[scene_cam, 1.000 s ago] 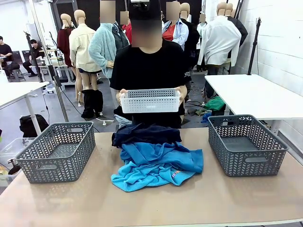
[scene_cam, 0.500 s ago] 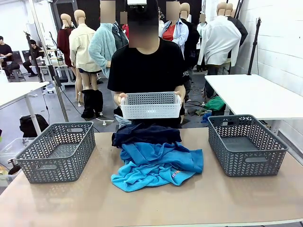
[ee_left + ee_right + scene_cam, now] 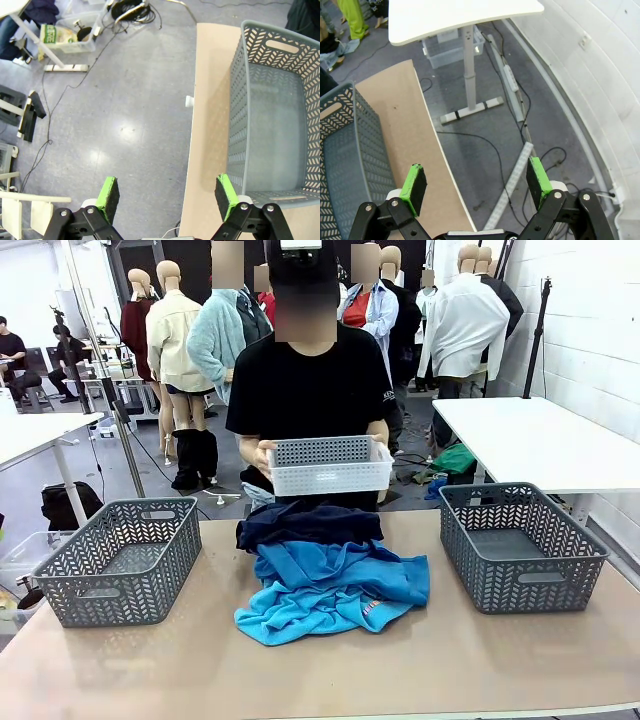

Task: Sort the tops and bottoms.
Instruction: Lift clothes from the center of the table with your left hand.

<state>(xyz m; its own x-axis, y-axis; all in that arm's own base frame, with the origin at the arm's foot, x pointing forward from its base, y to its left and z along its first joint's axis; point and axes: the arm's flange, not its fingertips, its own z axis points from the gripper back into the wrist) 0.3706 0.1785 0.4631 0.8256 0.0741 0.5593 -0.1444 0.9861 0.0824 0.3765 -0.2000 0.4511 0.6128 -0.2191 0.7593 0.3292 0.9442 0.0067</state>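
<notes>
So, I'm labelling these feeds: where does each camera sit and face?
Front: robot's side, facing across the table at the person holding a white basket.
Left wrist: above the table's left edge, looking down past open left fingers at left grey basket.
Right wrist: right edge, open right fingers, right grey basket.
Shared: front also shows both baskets.

My two grippers, as catalogued from the wrist cameras.
Item one, my left gripper: two black jointed fingers, each tipped with a flat bright green pad; round silver pins at the link joints; a pale fitting behind each pad. Item two, my right gripper: same build, with black link bars, green pads of the same cut, silver pins at the joints, and a strip of white housing at the base between the fingers.
</notes>
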